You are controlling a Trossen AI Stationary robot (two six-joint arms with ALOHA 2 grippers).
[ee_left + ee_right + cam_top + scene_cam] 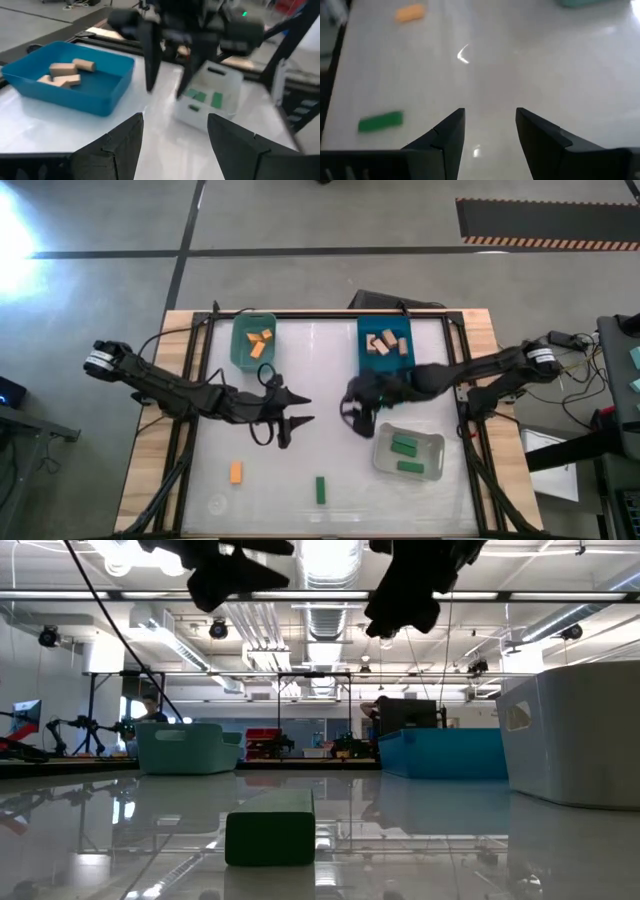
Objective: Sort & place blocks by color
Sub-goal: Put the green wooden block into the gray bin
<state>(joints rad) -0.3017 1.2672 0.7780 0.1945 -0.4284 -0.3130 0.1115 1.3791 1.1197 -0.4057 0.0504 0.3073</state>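
Observation:
Two blocks lie flat on the white table near its front edge: an orange block and a green block. My left gripper hovers open over the table's middle, pointing toward the right. My right gripper faces it from close by, also open, with nothing between its fingers. It shows in the left wrist view as my right gripper, high above the table. Both grippers stand well clear of the two loose blocks.
A teal bin at the far left holds orange blocks. A blue bin at the far right holds tan blocks. A clear bin at the near right holds green blocks. The two grippers are close together.

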